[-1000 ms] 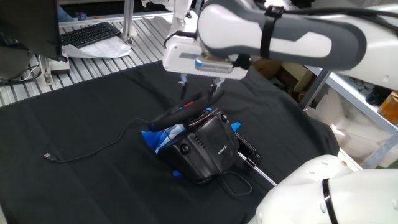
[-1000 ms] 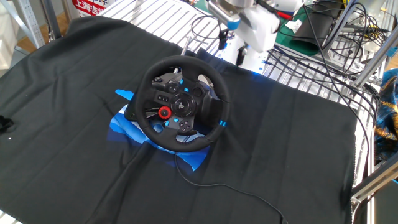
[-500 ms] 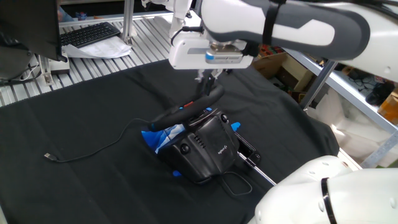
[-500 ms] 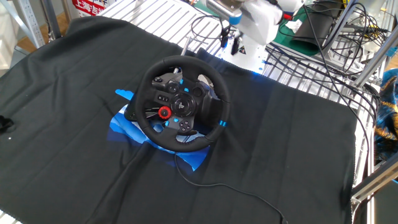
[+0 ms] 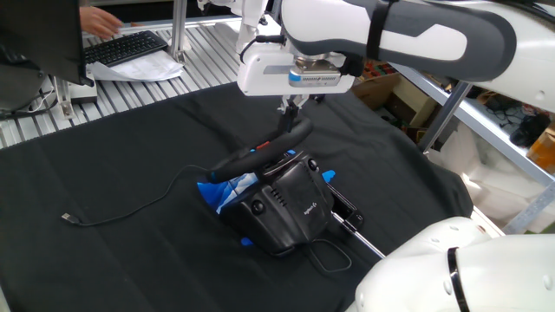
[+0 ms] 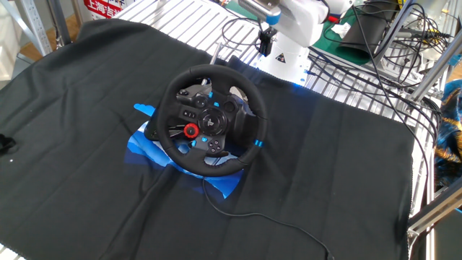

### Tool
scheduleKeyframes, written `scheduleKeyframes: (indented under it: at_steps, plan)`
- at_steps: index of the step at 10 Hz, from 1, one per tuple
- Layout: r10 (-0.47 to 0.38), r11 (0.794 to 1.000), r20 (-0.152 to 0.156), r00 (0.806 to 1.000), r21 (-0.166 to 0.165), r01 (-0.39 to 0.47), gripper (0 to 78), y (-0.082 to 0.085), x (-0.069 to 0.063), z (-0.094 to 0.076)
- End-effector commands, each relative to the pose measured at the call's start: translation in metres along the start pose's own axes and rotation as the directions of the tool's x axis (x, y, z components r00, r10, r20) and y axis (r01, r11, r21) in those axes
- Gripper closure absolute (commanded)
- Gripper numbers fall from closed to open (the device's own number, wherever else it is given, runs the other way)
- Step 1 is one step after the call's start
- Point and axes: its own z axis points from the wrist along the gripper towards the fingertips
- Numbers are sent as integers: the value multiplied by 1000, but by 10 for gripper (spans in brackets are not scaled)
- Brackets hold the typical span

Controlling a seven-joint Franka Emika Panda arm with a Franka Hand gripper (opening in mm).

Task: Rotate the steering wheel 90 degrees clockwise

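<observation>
The steering wheel (image 6: 211, 119) is a black round rim with a red knob and blue accents, tilted on its black base (image 5: 290, 208) in the middle of the black cloth. In one fixed view I see its rim (image 5: 260, 149) edge-on from behind. My gripper (image 5: 290, 106) hangs just above the far upper edge of the rim without touching it. Its fingers are apart and hold nothing. In the other fixed view the gripper (image 6: 265, 40) sits beyond the wheel's far right side.
Blue material (image 5: 221, 191) lies under the base. A thin cable (image 5: 130, 208) runs left across the cloth to a loose plug. A metal rod (image 5: 360, 236) sticks out at the base's right. A keyboard (image 5: 126, 48) with a person's hand lies at the back left.
The gripper has barely moved. Its fingers, apart one second ago, have begun to close. The wheel has not turned.
</observation>
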Motion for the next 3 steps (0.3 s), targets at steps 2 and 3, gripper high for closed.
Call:
scheduleKeyframes:
  at_steps: [2,3]
  plan:
    - [-435,899,-14,900,51,435,764,-27,0,-16]
    - [-433,900,-16,901,54,433,764,-27,0,-16]
